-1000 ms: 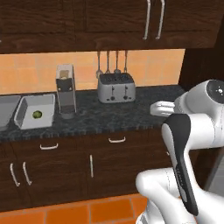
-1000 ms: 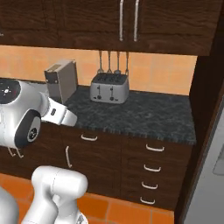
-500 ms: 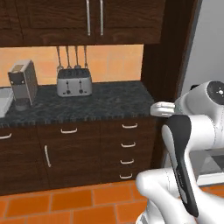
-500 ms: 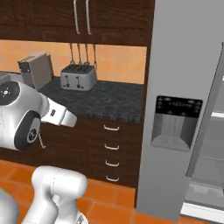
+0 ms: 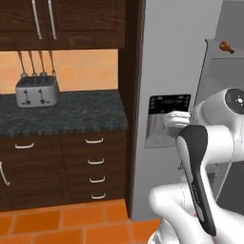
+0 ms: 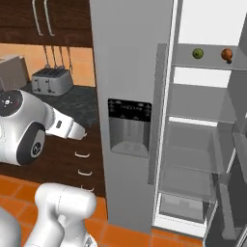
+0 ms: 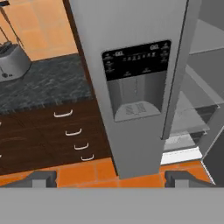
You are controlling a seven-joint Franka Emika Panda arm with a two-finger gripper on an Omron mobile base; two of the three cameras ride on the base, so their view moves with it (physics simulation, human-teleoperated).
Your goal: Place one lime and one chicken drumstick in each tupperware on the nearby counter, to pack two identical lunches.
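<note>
Tall grey fridge [image 6: 130, 72] with a black dispenser panel [image 7: 136, 59] stands right of the black-and-grey marbled stone worktop [image 5: 71, 112]; its right-hand door is open onto pale shelves [image 6: 193, 108]. On the top shelf, a small round green lime [image 6: 198, 53] sits beside a brown-orange chicken drumstick [image 6: 226, 54], near each other but apart; the drumstick also shows at the upper right of the left base view [image 5: 226, 46]. Silver four-slot toaster [image 5: 36, 91] stands on the worktop against the orange backsplash, over dark brown wooden cabinets with curved silver handles [image 5: 95, 162]. Orange tile floor [image 5: 62, 221] below. The white arm is raised in front of the fridge; jaws released, spread wide with nothing between them, the gripper [image 7: 109, 178] facing the dispenser and the lower fridge front, dark fingertips [image 7: 41, 177] far apart at the bottom of the hand view.
</note>
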